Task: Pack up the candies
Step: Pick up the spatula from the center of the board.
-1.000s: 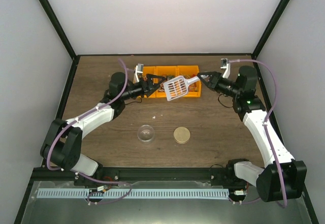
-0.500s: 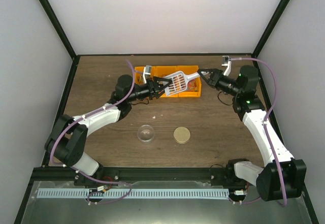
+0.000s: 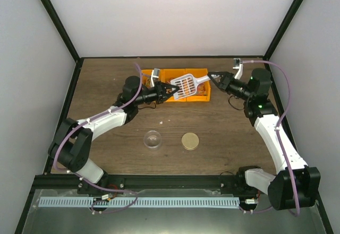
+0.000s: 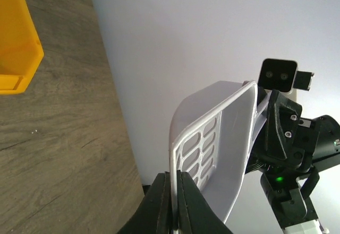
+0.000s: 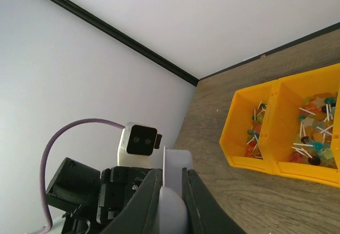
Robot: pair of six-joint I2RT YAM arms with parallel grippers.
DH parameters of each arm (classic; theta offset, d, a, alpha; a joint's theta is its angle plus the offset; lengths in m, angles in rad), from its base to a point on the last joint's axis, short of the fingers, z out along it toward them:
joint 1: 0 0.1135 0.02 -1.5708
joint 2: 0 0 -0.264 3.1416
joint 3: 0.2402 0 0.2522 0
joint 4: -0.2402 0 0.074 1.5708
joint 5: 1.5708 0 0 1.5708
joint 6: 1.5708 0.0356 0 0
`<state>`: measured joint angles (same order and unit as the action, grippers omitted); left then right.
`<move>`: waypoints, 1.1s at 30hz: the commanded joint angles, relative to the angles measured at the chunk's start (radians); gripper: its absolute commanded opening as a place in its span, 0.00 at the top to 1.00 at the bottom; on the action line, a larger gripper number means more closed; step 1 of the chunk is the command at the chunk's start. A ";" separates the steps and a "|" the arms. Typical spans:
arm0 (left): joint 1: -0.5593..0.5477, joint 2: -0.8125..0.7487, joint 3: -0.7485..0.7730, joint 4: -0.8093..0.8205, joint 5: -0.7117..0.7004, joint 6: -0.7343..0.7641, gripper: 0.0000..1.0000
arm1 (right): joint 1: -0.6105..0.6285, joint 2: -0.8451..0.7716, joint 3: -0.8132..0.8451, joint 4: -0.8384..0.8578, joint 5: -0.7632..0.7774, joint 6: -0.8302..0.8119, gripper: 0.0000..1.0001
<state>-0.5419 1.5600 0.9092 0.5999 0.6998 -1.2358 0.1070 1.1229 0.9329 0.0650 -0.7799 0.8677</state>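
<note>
Since the candies point(image 5: 313, 138) are seen lying in the orange bins point(image 5: 249, 162) at the back of the surface, packing can't really be called started yet imo. The scoop point(image 3: 186, 86) is held over the bins and looks empty. Its handle is clamped by the right end effector point(image 5: 167, 182) and its front rim is pinched by the left end effector point(image 4: 171, 185). Nearer the arms, a clear container point(image 3: 153, 139) and a gold lid point(image 3: 190, 141) are set side by side, with nothing seen blocking the way.
</note>
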 commanded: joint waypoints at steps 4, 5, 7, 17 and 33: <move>0.031 0.074 0.150 -0.096 0.139 0.176 0.96 | -0.004 -0.025 0.034 -0.091 -0.024 -0.090 0.45; 0.042 0.088 0.180 -0.140 0.160 0.212 0.96 | -0.004 -0.035 0.031 -0.103 -0.025 -0.101 0.35; 0.068 0.126 0.228 -0.155 0.232 0.240 0.96 | -0.006 -0.057 0.027 -0.135 -0.021 -0.122 0.24; 0.180 0.321 0.436 -0.236 0.587 0.313 0.96 | -0.047 -0.112 0.021 -0.263 -0.120 -0.166 0.14; 0.191 0.351 0.595 -0.827 0.606 0.789 0.96 | -0.048 -0.011 0.086 -0.351 -0.242 -0.193 0.48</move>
<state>-0.3492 1.9034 1.4284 0.0227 1.3182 -0.6701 0.0677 1.1034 0.9741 -0.3069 -0.9600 0.6693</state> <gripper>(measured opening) 0.040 0.558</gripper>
